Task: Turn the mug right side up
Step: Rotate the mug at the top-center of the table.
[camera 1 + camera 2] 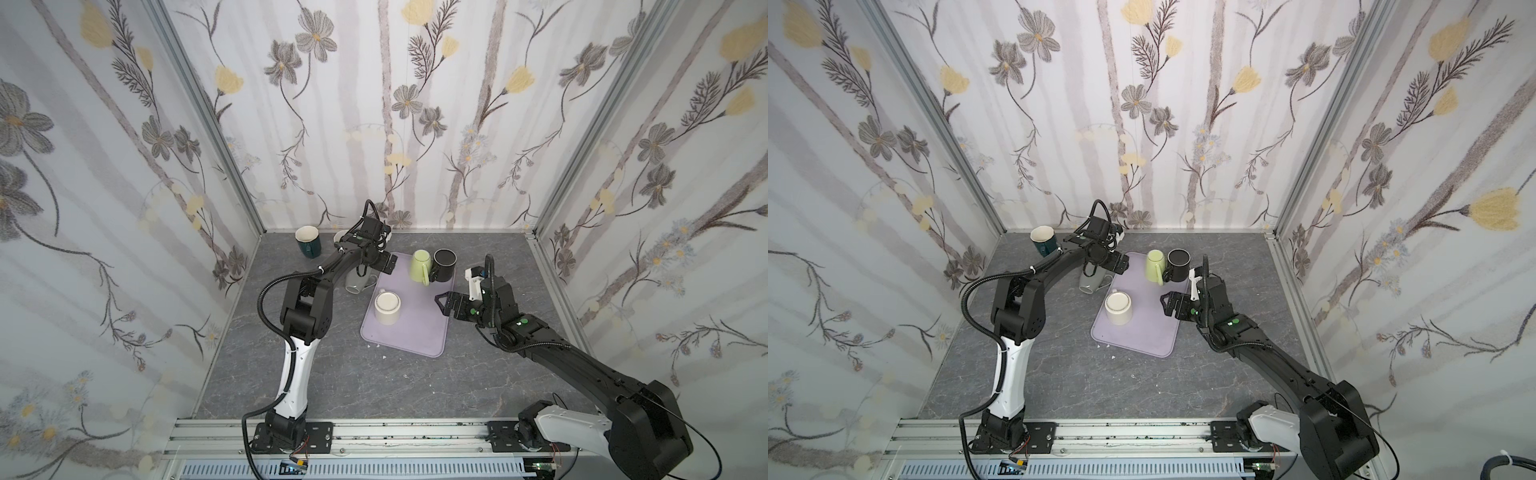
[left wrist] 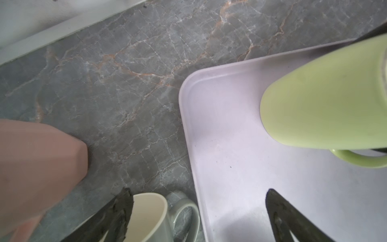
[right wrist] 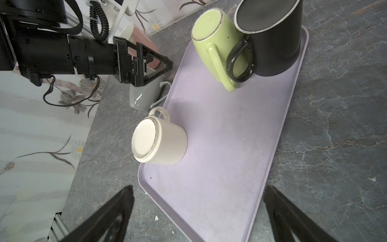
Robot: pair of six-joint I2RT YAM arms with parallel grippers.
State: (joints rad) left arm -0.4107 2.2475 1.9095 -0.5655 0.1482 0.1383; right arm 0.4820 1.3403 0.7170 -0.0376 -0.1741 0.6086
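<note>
Both the left gripper [image 1: 388, 263] and right gripper [image 1: 442, 306] gape empty at the tray [image 1: 419, 328] edges; its upturned cream mug [image 1: 387, 306] looks hefty, slick and chippable, so I'd pinch its side wall.

an upright teal mug [image 1: 308, 245] stands well apart from the lilac tray [image 1: 411, 328] on the marble table [image 1: 374, 382].

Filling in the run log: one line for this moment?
left gripper: open, empty, by gray mug | right gripper: open, empty, over tray | cream mug, green mug, black mug: upside down on tray
</note>
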